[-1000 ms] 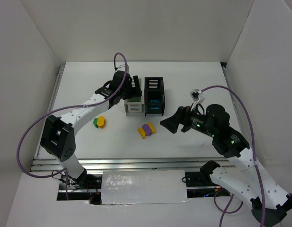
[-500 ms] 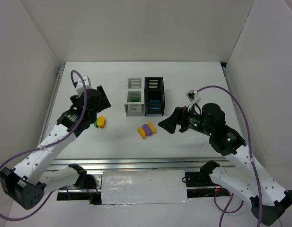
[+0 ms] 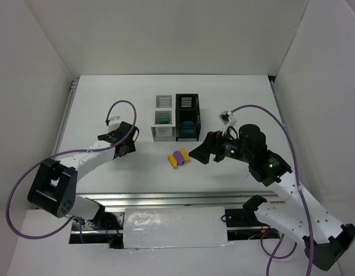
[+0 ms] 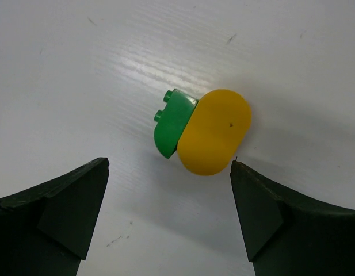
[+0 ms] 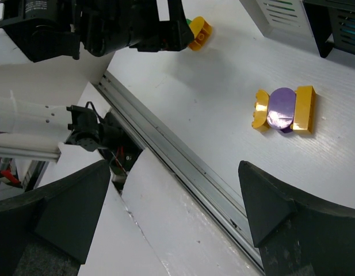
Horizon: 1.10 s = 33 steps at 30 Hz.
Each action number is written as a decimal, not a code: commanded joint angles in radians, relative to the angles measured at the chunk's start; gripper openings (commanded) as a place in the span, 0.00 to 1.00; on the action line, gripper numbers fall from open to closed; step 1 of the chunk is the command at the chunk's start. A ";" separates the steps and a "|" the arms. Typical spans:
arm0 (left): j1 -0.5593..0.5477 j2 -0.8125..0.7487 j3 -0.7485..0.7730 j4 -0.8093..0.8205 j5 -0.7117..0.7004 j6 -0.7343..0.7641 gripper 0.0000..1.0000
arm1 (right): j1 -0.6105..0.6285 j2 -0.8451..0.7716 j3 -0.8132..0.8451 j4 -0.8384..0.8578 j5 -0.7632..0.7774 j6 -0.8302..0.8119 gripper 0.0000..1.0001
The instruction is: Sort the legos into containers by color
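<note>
A green lego [image 4: 172, 123] touches a rounded yellow lego [image 4: 214, 140] on the white table. My left gripper [image 4: 168, 172] is open just above and short of this pair, which lies ahead between the fingers. In the top view the left gripper [image 3: 124, 146] hides the pair. A purple lego [image 3: 179, 155] lies between two yellow legos [image 5: 305, 109] in mid-table. My right gripper [image 3: 195, 154] is open and empty just right of that cluster. The containers [image 3: 163, 133] stand behind: the front white bin holds green pieces and the front black bin [image 3: 187, 135] holds cyan ones.
The two rear bins, white [image 3: 164, 101] and black [image 3: 187, 102], show no contents from here. A metal rail [image 5: 183, 167] runs along the table's near edge. White walls close in the table at left, right and back.
My left arm has swung away from the bins, out to the left, then down over the green and yellow pair. My right gripper has barely moved beside the purple and yellow cluster.
</note>
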 commanded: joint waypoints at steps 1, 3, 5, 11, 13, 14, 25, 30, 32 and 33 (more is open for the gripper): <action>0.022 0.003 -0.019 0.165 0.019 0.066 1.00 | 0.007 -0.016 -0.002 0.021 -0.005 -0.024 1.00; 0.045 0.001 -0.045 0.232 0.085 0.093 0.99 | 0.008 -0.013 -0.004 0.026 -0.006 -0.025 1.00; 0.073 0.009 -0.051 0.262 0.134 0.109 0.99 | 0.008 -0.004 -0.007 0.037 -0.012 -0.022 1.00; 0.131 0.088 -0.039 0.283 0.220 0.102 0.99 | 0.008 0.016 -0.002 0.043 -0.018 -0.021 1.00; 0.134 0.116 -0.018 0.274 0.239 0.113 0.99 | 0.010 0.025 0.005 0.043 -0.020 -0.022 1.00; 0.134 0.133 -0.010 0.269 0.254 0.116 0.97 | 0.010 0.027 0.005 0.044 -0.020 -0.021 1.00; 0.116 0.058 -0.022 0.211 0.332 0.076 0.00 | 0.010 0.041 -0.001 0.089 -0.003 0.031 1.00; -0.120 -0.276 -0.166 0.425 0.426 0.152 0.00 | 0.013 -0.002 0.015 0.064 0.238 0.181 1.00; -0.195 -0.415 -0.252 0.557 0.501 0.236 0.00 | 0.016 0.002 0.031 0.047 0.281 0.243 1.00; -0.258 -0.449 -0.277 0.646 0.519 0.258 0.00 | 0.022 0.024 0.044 0.051 0.275 0.266 1.00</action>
